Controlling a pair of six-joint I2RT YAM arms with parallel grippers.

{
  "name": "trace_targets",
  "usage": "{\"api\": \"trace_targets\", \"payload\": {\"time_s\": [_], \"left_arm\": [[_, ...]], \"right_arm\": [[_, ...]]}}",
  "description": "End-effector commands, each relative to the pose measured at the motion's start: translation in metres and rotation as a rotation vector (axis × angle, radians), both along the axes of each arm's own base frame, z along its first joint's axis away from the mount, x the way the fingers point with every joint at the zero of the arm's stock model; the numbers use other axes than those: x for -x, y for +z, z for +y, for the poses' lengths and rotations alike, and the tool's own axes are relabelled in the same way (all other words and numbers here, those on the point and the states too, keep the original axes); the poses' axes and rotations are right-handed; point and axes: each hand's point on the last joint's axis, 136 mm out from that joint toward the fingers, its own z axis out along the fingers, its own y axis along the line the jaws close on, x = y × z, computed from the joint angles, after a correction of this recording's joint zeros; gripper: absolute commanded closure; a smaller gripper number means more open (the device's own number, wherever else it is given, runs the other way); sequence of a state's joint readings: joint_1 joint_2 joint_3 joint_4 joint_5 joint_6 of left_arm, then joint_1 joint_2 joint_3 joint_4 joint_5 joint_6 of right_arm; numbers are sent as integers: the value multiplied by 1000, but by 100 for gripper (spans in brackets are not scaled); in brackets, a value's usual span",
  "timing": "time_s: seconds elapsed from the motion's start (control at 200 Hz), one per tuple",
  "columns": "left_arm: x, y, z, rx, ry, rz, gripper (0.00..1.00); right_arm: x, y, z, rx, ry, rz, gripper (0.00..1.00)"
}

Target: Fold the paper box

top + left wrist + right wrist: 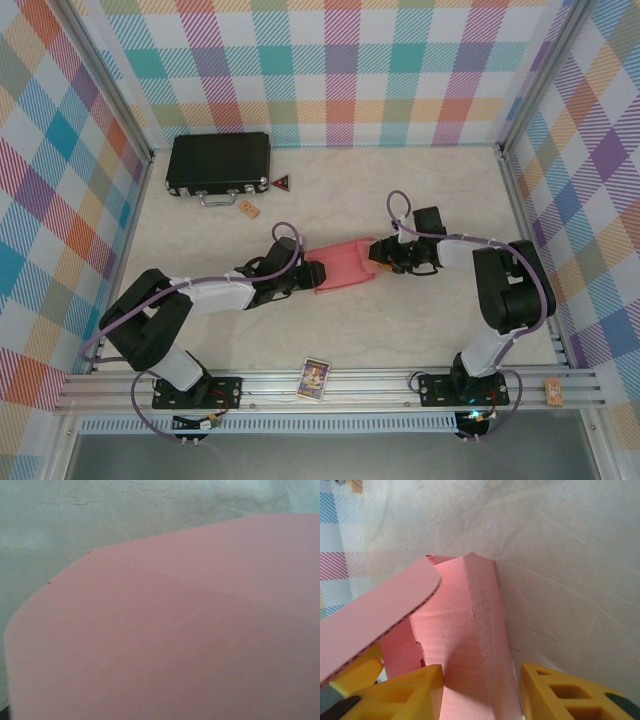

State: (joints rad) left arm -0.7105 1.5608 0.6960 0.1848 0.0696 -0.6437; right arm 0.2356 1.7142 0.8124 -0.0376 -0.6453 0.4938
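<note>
Salmon-pink paper box (345,264), black case (218,162), pastel plaid walls (340,60), and a cream marbled table (400,340).

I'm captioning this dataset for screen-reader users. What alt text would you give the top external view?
At the middle of the table is a salmon-pink paper box, with the left gripper at its left end and the right gripper at its right end. A black case lies in the far left corner, and checked walls ring the scene.

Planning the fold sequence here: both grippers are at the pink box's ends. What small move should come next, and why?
Probably close the right gripper on the paper box wall between its fingers: a loose flap beside it stands free, so the box needs steadying.
</note>
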Motion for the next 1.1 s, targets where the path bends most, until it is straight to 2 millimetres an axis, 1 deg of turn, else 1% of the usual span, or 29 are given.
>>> {"api": "trace_targets", "payload": {"time_s": [0.0, 0.13, 0.265, 0.435, 0.535, 0.705, 0.925, 1.095], "left_arm": [[-7, 4, -5, 25, 3, 7, 56], [-8, 4, -6, 27, 1, 10, 56], [-7, 4, -6, 29, 0, 13, 56], [-7, 3, -6, 30, 1, 16, 56], [-6, 2, -6, 33, -1, 18, 56], [-6, 0, -7, 34, 0, 25, 56], [-5, -1, -9, 45, -4, 31, 56], [-5, -2, -9, 48, -3, 33, 56]], "right_arm": [[0, 7, 9, -53, 35, -10, 56], [2, 8, 10, -52, 41, -8, 58], [2, 2, 10, -18, 40, 4, 59], [3, 2, 15, 8, 47, 0, 63], [4, 0, 19, 18, 50, -1, 63], [4, -5, 18, 64, 28, -4, 63], [3, -12, 15, 166, 4, -23, 66], [4, -18, 10, 270, -21, -38, 71]]}}
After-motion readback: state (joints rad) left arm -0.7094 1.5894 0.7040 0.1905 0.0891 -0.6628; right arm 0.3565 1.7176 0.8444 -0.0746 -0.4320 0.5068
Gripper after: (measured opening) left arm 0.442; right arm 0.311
